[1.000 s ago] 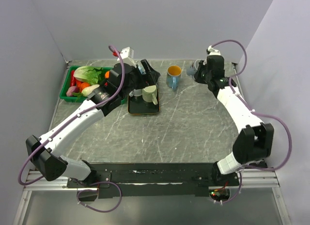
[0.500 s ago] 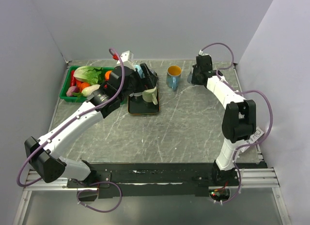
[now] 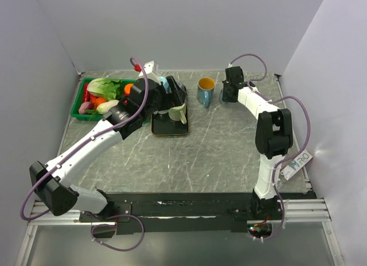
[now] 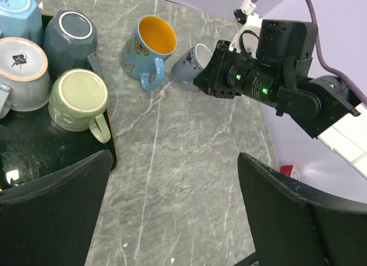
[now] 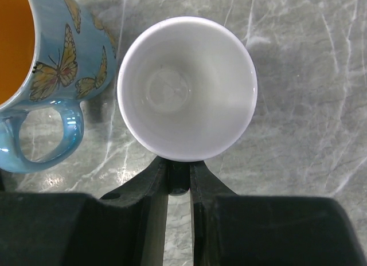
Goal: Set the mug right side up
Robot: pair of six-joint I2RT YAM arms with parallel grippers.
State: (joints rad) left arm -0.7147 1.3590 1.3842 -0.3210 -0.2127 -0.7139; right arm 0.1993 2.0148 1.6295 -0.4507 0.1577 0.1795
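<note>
right gripper (image 5: 179,183) pinching white mug (image 5: 187,88) — handle, seemingly | butterfly mug (image 5: 51,59) just beside | left gripper (image 4: 175,157) wide, empty

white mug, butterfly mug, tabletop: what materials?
White mug: likely glazed ceramic, glossy interior with soft highlights. Butterfly mug: also glazed ceramic by its sheen, printed butterflies. Table: grey veined marble look; stone or laminate, cannot tell.

You look straight into mug (image 5: 186,88) from right wrist: round mouth, glossy white inside, empty. Outside pale grey-blue, small print. Pose: tipped, mouth angled up and away from butterfly mug (image 5: 51,65). Lies just right of butterfly mug, close beside it. Held: right gripper (image 5: 179,169) pinched tight below rim edge.
</note>
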